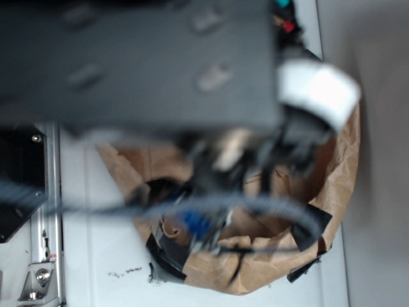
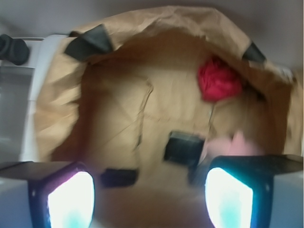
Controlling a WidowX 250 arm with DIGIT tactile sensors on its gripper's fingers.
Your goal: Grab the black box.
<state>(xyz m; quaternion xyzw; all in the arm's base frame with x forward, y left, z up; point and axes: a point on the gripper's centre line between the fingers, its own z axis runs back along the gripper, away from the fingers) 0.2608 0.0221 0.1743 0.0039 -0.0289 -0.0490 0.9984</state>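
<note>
In the wrist view the black box, small, flat and dark, lies on the floor of a crumpled brown paper nest. A pink plush toy sits just to its right. My gripper hangs above the paper, open, and its two glowing pads stand wide apart with nothing between them. The box is ahead of the gap, closer to the right finger. In the exterior view the blurred arm covers most of the paper, and I cannot make out the box there.
A red crumpled thing lies at the far right of the paper. Black tape patches mark the paper. A black metal plate and a metal rail stand to the left.
</note>
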